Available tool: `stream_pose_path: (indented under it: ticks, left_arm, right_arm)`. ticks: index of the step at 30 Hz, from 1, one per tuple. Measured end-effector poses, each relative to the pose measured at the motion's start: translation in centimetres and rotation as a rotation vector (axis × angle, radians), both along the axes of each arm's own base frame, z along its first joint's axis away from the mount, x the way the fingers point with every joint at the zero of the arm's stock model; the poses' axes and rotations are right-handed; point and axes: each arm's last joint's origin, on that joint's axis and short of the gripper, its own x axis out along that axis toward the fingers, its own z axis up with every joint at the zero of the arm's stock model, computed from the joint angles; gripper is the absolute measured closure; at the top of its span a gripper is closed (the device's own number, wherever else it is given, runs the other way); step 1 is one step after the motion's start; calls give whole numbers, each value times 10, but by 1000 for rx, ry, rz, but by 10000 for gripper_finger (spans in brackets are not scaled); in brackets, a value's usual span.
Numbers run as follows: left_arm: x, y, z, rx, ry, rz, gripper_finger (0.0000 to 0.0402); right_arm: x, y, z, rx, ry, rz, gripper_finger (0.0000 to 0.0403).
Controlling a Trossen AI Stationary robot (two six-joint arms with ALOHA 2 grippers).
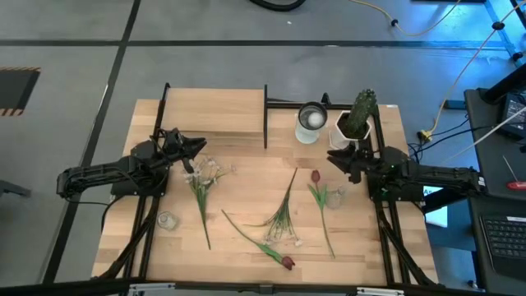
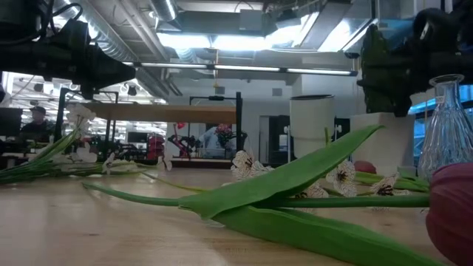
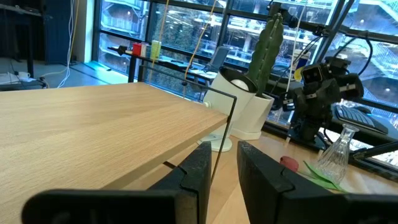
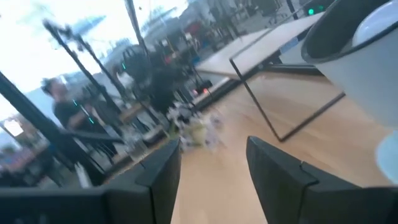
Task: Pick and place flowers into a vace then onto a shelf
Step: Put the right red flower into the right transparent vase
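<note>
The left gripper [image 1: 197,146] hangs over the table's left side, just off the shelf's [image 1: 215,113] near left corner, above the blossoms of a white spray [image 1: 207,173]. Its fingers [image 3: 198,169] stand a little apart with nothing between them; they hold nothing. The right gripper [image 1: 335,158] sits at the right side, just near of the cactus [image 1: 359,113] and its white pot [image 1: 352,134]. Its fingers [image 4: 163,174] are about half open and empty.

The flowers lie loose on the table [image 1: 246,251]. The white spray's stem runs from below the left gripper toward the near edge. In the middle, a bunch of thin stems [image 1: 283,210] fans out from far to near, with small white blossoms at the near end. A tulip [image 1: 287,262] lies at the near middle, its stem reaching left. A 2nd tulip [image 1: 315,176] lies right of centre, close to the right gripper.

A white cup [image 1: 311,122] stands at the shelf's right end, left of the cactus. 2 small clear glass vases are on the table: 1 at the near left [image 1: 167,220], 1 at the right [image 1: 335,196] beside the 2nd tulip.
</note>
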Motion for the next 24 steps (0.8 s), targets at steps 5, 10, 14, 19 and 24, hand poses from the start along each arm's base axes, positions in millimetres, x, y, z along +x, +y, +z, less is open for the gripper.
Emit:
stream_pose_path:
  ticks: [5, 10, 14, 19, 24]
  left_arm:
    - [0, 0, 0, 0, -1, 0, 329]
    - [0, 0, 0, 0, 0, 0, 329]
    - [0, 0, 0, 0, -1, 2, 329]
    - [0, 0, 0, 0, 0, 7, 329]
    - [0, 0, 0, 0, 0, 7, 329]
  right_arm:
    - [0, 0, 3, -3, -31, -1, 217]
    - [-1, -2, 3, -46, -15, -64, 217]
    - [-1, -2, 8, -64, -3, -95, 218]
    - [-1, -4, 35, -105, 87, -149, 218]
    - [7, -5, 71, -79, 246, -146, 218]
